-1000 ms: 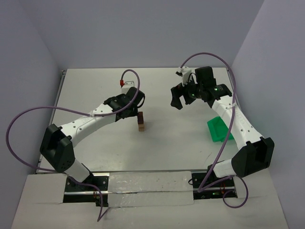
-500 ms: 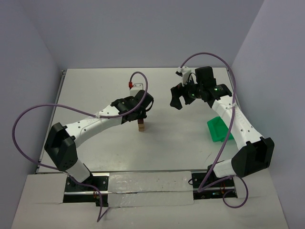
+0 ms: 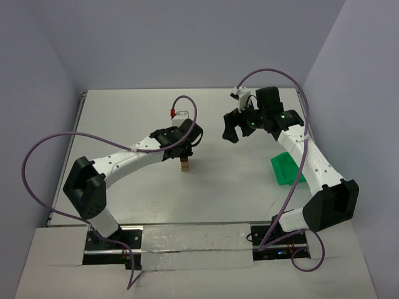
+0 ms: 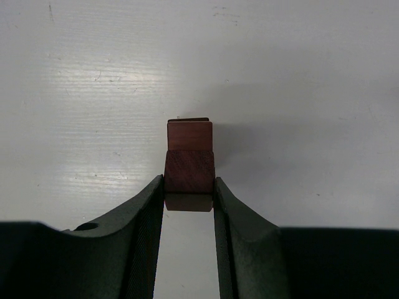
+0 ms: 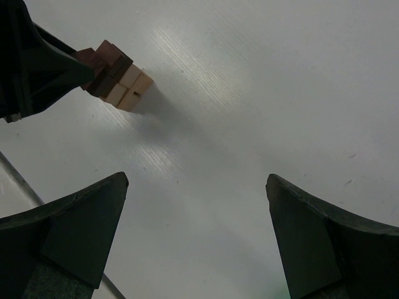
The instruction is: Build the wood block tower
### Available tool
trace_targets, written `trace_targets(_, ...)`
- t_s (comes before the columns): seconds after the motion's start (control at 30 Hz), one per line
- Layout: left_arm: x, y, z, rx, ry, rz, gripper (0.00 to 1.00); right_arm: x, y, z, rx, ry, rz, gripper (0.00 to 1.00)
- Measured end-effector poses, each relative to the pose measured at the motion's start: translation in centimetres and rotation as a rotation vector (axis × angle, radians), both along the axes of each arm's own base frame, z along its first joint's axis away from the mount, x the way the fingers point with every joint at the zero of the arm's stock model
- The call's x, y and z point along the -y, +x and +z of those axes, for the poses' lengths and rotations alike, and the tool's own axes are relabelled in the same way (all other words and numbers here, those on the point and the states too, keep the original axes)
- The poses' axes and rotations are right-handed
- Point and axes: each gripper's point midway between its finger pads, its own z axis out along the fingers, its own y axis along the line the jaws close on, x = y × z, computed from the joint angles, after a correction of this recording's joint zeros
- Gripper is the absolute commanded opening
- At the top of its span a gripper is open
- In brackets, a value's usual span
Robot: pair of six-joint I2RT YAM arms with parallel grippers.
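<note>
The wood block tower (image 3: 186, 164) is a short stack near the table's middle, tan blocks below and dark ones above. My left gripper (image 3: 184, 153) reaches over it and is shut on the top dark brown block (image 4: 189, 140), whose sides are pressed between the two fingers. In the right wrist view the tower (image 5: 128, 87) shows as an unbroken column with the left gripper's fingers (image 5: 43, 62) at its top. My right gripper (image 3: 233, 132) hovers open to the right of the tower, apart from it, with nothing between its fingers (image 5: 93, 218).
A green plastic bin (image 3: 285, 169) lies at the right, under the right arm. Purple cables loop off both arms. The table's left edge (image 3: 68, 143) and back edge border the grey walls.
The left arm has shifted slightly right, bringing its gripper squarely over the tower so the top of the stack is now covered from above. The right arm has not moved.
</note>
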Motion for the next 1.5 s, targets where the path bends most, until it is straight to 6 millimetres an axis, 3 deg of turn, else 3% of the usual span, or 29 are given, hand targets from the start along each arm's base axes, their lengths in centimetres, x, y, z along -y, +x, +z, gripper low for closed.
trace_targets(1.0, 0.3, 0.8, -0.7, -0.002, 0.033, 0.02, 0.13, -0.4, -0.3, 0.0, -0.008, 0.019, 0.02, 1.0)
trace_targets(1.13, 0.2, 0.9, -0.8, -0.002, 0.036, 0.023, 0.25, -0.4, -0.3, 0.0, -0.008, 0.02, 0.023, 1.0)
trace_targets(1.23, 0.1, 1.0, -0.8, -0.002, 0.036, 0.026, 0.48, -0.4, -0.3, 0.0, -0.008, 0.021, 0.023, 1.0)
trace_targets(1.27, 0.1, 1.0, -0.8, -0.002, 0.036, 0.028, 0.5, -0.4, -0.3, 0.0, -0.009, 0.021, 0.024, 1.0)
trace_targets(1.33, 0.1, 1.1, -0.8, -0.002, 0.035, 0.03, 0.75, -0.5, -0.3, 0.1, -0.009, 0.022, 0.024, 1.0)
trace_targets(1.4, 0.0, 1.1, -0.8, -0.003, 0.036, 0.029, 0.9, -0.5, -0.3, 0.1, -0.009, 0.022, 0.024, 1.0)
trace_targets(1.5, 0.1, 1.0, -0.8, -0.005, 0.033, 0.026, 0.99, -0.5, -0.3, 0.1, -0.009, 0.022, 0.024, 1.0)
